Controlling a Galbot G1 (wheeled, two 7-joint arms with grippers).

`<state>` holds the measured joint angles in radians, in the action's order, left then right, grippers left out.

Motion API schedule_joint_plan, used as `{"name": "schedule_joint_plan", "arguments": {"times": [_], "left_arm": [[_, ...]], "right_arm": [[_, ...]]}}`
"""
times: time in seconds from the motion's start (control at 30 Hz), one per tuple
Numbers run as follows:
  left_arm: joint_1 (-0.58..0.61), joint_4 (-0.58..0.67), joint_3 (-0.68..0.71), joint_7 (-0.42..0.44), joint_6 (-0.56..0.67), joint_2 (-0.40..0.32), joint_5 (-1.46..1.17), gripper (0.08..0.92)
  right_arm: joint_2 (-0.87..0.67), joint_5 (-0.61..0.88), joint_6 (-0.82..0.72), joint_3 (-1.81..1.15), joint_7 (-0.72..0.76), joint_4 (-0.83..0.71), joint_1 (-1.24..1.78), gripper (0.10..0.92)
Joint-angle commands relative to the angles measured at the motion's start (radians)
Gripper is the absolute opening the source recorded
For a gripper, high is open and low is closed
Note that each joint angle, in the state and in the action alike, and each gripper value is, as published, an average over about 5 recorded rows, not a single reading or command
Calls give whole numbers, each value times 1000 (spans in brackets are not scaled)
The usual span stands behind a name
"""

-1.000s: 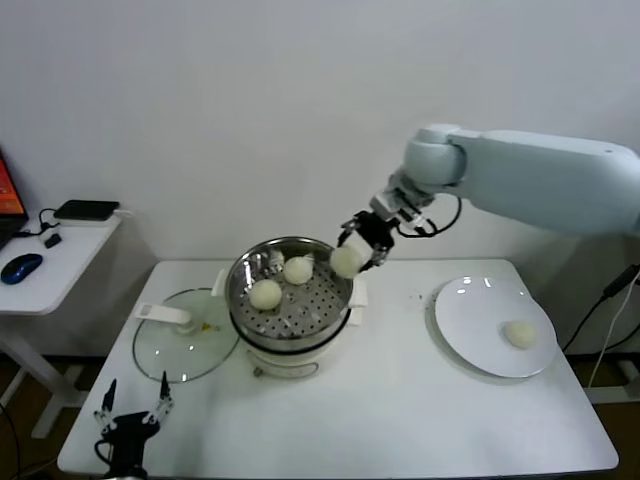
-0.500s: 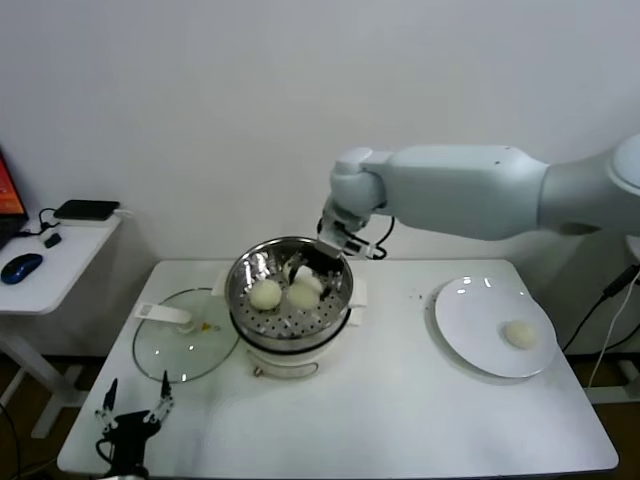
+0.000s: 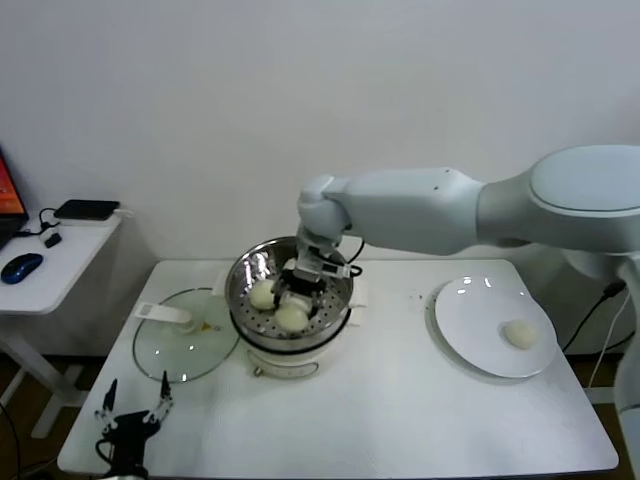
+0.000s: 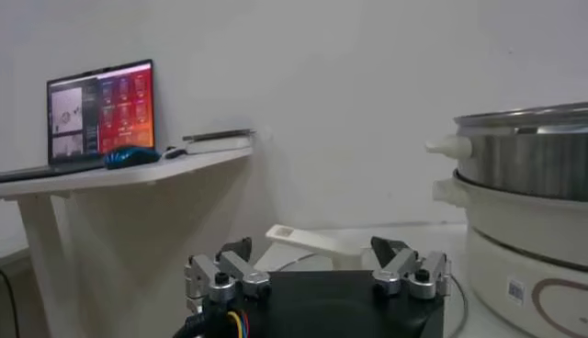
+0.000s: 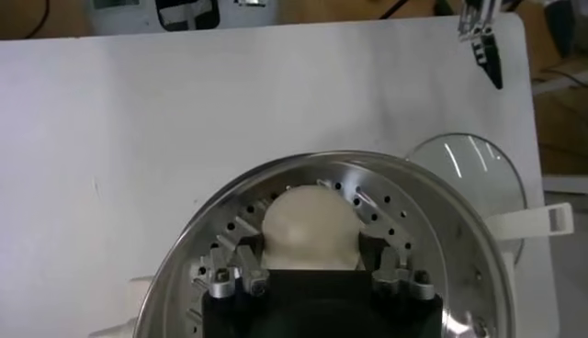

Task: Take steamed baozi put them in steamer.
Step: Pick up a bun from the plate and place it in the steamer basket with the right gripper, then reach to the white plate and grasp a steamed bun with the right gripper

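Note:
The steamer [image 3: 240, 278] stands at the middle of the table on its white pot base. My right gripper [image 3: 300, 290] reaches down into the steamer [image 5: 418, 216], its fingers [image 5: 250, 266] against both sides of a steamed baozi [image 5: 310, 228] that rests on the perforated floor. In the head view that baozi [image 3: 291, 317] shows just in front of the gripper, and another baozi [image 3: 262, 294] lies to its left. One baozi [image 3: 518, 334] sits on the white plate [image 3: 462, 300] at the right. My left gripper [image 3: 131, 408] waits open, low at the table's front left corner.
A glass lid [image 3: 185, 348] with a white handle [image 4: 310, 241] lies flat to the left of the steamer [image 4: 524, 152]. A side table [image 3: 60, 250] with a blue mouse and a laptop stands farther left. The left gripper [image 4: 317, 264] holds nothing.
My right arm has swung left from beside the steamer's rim and come down inside it, carrying the baozi onto the perforated floor. The left arm has not moved.

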<state>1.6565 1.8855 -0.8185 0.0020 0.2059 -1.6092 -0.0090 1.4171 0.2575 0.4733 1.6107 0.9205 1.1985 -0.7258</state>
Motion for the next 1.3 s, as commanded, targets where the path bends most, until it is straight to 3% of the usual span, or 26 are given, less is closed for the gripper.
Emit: {"name": "schedule_joint_plan", "arguments": {"times": [0.03,0.2,0.33,0.47,0.63,0.87,1.03,1.3], "left_arm": [[1,1,1,0,0,-13,0,823],[1,2,0,0,0,-13,0,823],[1,4,-1,0,0,-13,-1,823],[-1,4,-1,-5,7,-15,8,823],[1,8,-1,-4,6,-16,11,823],[1,9,2,-3,5,-15,11,823],[-4,7,7,-1,10,-16,7,823],[-4,4,8,0,9,-17,7,823]], "right_arm": [[32,-28,28,10,-2,-43,25,687],[37,-29,30,-1,-19,-62,39,695],[38,-22,36,-10,-29,-71,37,756],[23,34,38,0,-25,-52,-5,815],[-37,136,20,50,28,-30,-106,822],[-220,354,-285,203,103,-7,-232,823],[-397,319,-412,202,96,-16,-195,823],[-594,153,-460,192,108,-41,-115,823]]}}
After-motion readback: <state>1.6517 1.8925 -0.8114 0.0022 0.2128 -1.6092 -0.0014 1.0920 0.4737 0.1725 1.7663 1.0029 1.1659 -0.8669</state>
